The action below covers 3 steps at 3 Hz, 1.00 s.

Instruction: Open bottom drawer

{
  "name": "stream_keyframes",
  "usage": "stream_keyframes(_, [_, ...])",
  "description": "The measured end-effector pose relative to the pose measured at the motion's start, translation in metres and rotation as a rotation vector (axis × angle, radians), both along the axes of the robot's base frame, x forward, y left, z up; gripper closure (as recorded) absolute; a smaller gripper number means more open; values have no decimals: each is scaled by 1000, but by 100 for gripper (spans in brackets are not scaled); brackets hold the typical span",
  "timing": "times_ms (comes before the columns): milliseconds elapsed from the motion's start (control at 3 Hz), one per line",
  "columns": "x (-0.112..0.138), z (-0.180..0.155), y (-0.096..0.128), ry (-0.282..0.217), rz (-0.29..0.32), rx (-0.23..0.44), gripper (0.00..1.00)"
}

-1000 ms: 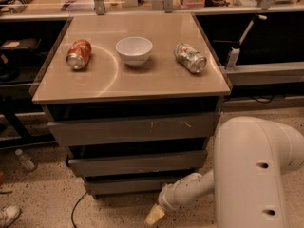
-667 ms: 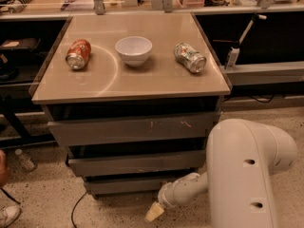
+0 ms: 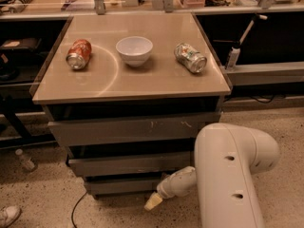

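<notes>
The bottom drawer (image 3: 124, 185) is the slimmest grey front at the foot of the three-drawer cabinet, below the mid-width front (image 3: 128, 164) and the wide scratched top front (image 3: 135, 129). It looks pushed in, its front plain. My gripper (image 3: 153, 202) is low at the floor, just in front of and below the bottom drawer's right half, at the end of the white forearm (image 3: 178, 183). Its white body and pale tip show. The big white arm link (image 3: 230, 175) fills the lower right and hides the cabinet's right lower corner.
On the cabinet top stand a white bowl (image 3: 134, 50), an orange can (image 3: 79, 54) lying at the left and a silver can (image 3: 190, 57) lying at the right. A black cable (image 3: 76, 209), a bottle (image 3: 24, 159) and a shoe (image 3: 8, 215) lie on the speckled floor at the left.
The big white arm link has shifted slightly left; the gripper stays low in front of the bottom drawer. The drawers have not moved.
</notes>
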<state>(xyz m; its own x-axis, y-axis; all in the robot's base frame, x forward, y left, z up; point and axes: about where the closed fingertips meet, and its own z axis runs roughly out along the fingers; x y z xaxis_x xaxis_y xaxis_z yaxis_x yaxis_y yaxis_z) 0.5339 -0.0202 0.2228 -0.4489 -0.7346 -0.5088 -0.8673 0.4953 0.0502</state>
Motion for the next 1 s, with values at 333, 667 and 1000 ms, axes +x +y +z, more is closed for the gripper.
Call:
stream_keyframes(333, [1, 0, 0, -2, -1, 0, 0])
stream_keyframes(667, [7, -6, -1, -14, -7, -3, 0])
stream_keyframes(1000, [20, -12, 1, -42, -2, -8, 0])
